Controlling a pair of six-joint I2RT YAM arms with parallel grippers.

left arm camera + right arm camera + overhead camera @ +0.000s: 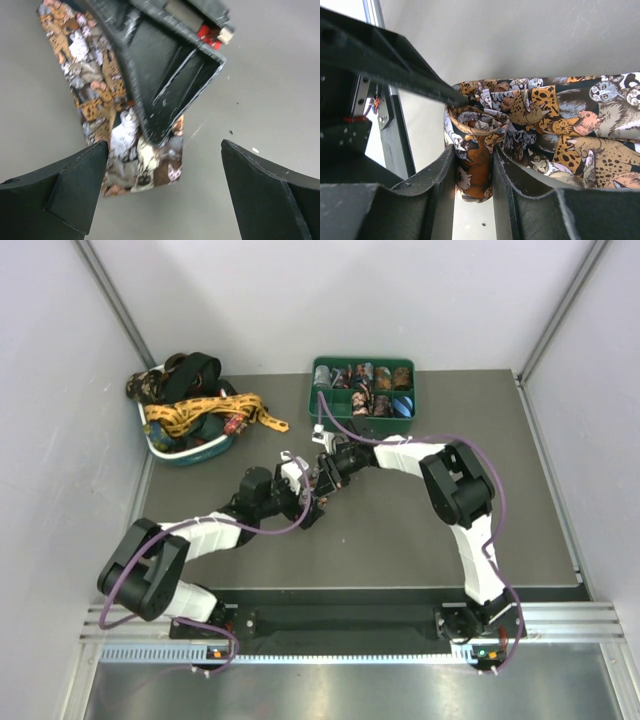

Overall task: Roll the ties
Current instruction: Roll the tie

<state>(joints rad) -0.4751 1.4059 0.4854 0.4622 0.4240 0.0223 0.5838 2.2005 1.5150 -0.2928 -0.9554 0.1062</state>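
Note:
A brown tie printed with cats (580,130) lies flat on the grey table, its end wound into a small roll (476,170). My right gripper (474,155) is shut on that roll, one finger on each side. In the left wrist view the same tie (95,100) stretches up and left under the right gripper's black finger (170,75). My left gripper (165,190) stands open around the tie's near end, touching nothing. From above, both grippers, left (312,502) and right (325,472), meet at mid-table and hide most of the tie.
A green tray (318,368) holding several rolled ties stands at the back centre. A white and teal basket (190,452) at the back left is heaped with loose ties, a gold-yellow one (215,410) trailing out. Purple cables loop along both arms.

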